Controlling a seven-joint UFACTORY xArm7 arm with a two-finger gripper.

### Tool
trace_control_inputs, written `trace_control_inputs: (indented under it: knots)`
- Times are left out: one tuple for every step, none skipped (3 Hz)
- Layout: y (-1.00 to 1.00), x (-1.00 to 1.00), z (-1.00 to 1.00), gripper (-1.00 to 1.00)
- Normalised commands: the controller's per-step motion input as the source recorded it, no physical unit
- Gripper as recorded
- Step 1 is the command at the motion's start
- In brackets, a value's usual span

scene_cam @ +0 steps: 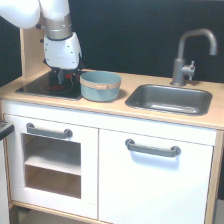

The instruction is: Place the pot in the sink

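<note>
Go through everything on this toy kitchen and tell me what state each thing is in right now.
pot: upright on the countertop, beside the stovetop, not held
sink: nothing visible in it
claw: low over the stovetop, jaws too blurred to judge
faucet: no water running
cabinet door: closed

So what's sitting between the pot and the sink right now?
Nothing: in the exterior view only a bare strip of wooden countertop separates the pot from the sink. The faucet stands behind the sink, not between.
</note>
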Motion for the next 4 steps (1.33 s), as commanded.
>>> trace_control_inputs:
  knots:
    - [-0.09,0.37,-1.00,0.21]
    - [-0.13,-0.18,-1.00,1.00]
    - [-0.12,0.13,-1.00,0.82]
    - [-0.07,-0.11,-1.00,1.00]
